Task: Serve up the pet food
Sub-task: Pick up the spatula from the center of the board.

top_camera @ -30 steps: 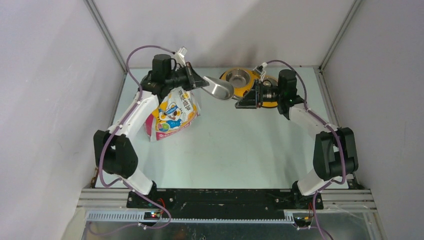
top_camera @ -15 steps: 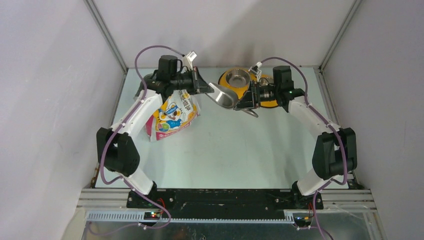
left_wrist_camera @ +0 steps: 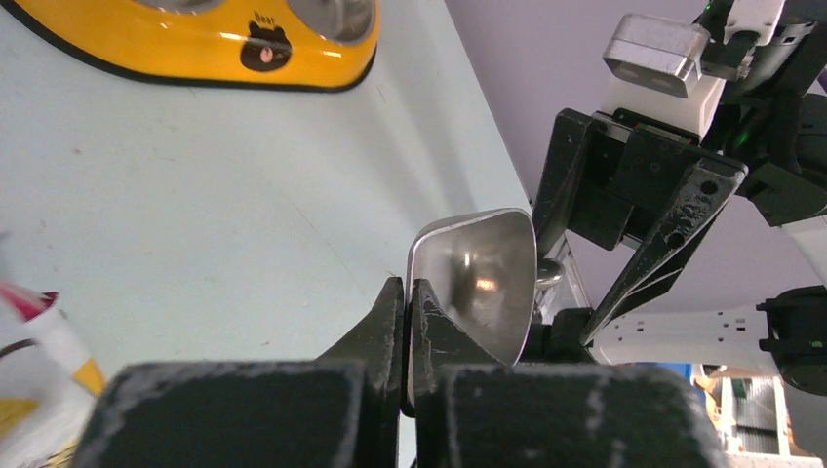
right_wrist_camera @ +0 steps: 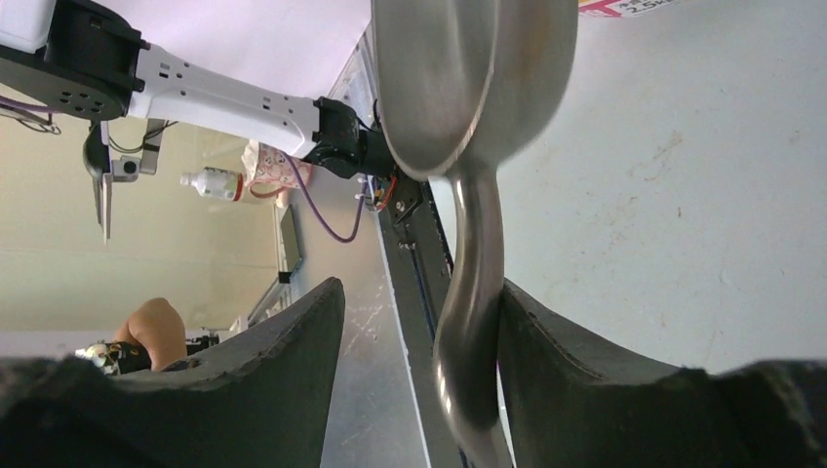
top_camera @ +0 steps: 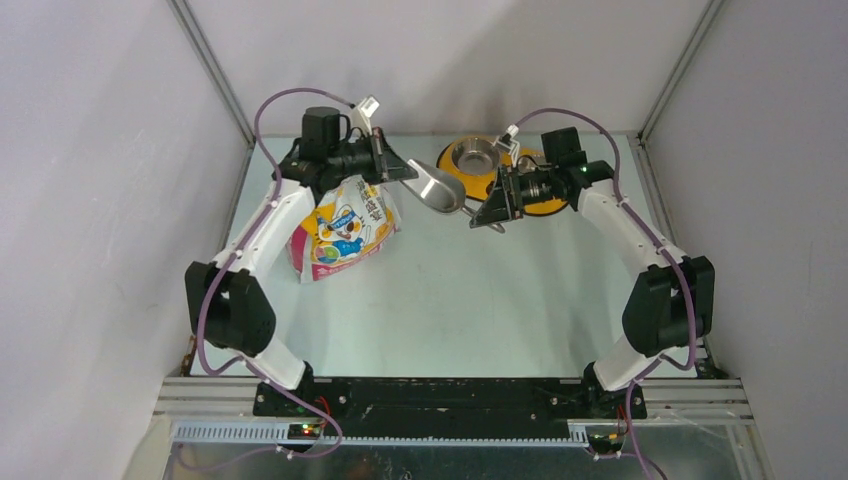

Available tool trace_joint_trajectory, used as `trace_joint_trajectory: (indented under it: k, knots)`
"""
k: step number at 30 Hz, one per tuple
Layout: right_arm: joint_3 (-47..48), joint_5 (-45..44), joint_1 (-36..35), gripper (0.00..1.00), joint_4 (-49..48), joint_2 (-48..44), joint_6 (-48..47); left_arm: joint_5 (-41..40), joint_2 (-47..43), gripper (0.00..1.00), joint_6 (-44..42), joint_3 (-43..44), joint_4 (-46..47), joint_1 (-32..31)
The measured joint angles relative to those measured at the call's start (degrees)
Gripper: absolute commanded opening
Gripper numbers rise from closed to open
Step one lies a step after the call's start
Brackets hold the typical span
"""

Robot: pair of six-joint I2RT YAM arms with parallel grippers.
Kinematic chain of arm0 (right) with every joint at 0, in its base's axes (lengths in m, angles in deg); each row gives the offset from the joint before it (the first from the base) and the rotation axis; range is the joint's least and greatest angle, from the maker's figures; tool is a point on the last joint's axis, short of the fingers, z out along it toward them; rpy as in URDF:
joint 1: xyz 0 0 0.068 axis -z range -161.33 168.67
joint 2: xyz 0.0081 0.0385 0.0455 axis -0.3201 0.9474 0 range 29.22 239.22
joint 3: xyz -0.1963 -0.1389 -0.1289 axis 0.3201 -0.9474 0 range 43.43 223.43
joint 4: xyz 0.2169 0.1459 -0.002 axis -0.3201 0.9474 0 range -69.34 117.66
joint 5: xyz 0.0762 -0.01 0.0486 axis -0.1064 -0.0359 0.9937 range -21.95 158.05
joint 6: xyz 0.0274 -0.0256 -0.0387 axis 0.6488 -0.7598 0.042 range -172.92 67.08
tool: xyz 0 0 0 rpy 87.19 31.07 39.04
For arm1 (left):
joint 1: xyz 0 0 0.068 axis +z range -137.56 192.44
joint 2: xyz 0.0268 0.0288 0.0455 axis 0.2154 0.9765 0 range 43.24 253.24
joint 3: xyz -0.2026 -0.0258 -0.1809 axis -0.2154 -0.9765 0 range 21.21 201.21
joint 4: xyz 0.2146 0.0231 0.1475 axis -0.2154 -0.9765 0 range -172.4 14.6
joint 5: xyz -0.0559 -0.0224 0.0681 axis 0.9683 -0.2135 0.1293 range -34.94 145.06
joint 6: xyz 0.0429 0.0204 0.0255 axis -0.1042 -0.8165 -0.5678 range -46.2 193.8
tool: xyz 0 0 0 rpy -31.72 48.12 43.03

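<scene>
The grey metal scoop [top_camera: 436, 190] hangs above the table between both arms. My left gripper [top_camera: 403, 171] is shut on the rim of the scoop bowl [left_wrist_camera: 483, 283], its jaws pinched tight [left_wrist_camera: 405, 290]. My right gripper [top_camera: 489, 211] is open, with the scoop handle [right_wrist_camera: 472, 292] between its jaws. The handle touches one finger [right_wrist_camera: 585, 361], and a wide gap is left to the other finger [right_wrist_camera: 244, 370]. The glossy cartoon-cat bag [top_camera: 342, 229] lies under the left arm. The pet food itself is hidden. The scoop bowl [right_wrist_camera: 468, 78] looks empty.
The yellow double-bowl feeder [top_camera: 452, 178] with steel bowls stands at the back of the table, just behind the scoop; its edge [left_wrist_camera: 195, 58] shows in the left wrist view. Frame posts and walls close in the table's left, right and back.
My right gripper has turned and moved slightly nearer to come round the scoop handle, and its jaws have narrowed a little. My left gripper has kept its hold and tilted the scoop slightly.
</scene>
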Motion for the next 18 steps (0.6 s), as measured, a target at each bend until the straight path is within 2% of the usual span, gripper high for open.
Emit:
trace_joint_trajectory:
  k: [5, 9, 18]
  knots:
    - [4.4, 1.0, 0.5, 0.54, 10.3, 1.7, -6.8, -0.1, -0.9, 0.0, 0.1, -0.2, 1.6, 1.1]
    - [4.8, 1.9, -0.5, 0.52, 14.7, 2.0, -8.0, -0.2, -1.2, 0.0, 0.2, -1.2, 2.2, 0.5]
    - [2.3, 2.8, -1.0, 0.5, 7.8, 2.0, 3.3, -1.8, -3.3, 0.0, -0.3, -2.3, 3.2, -0.8]
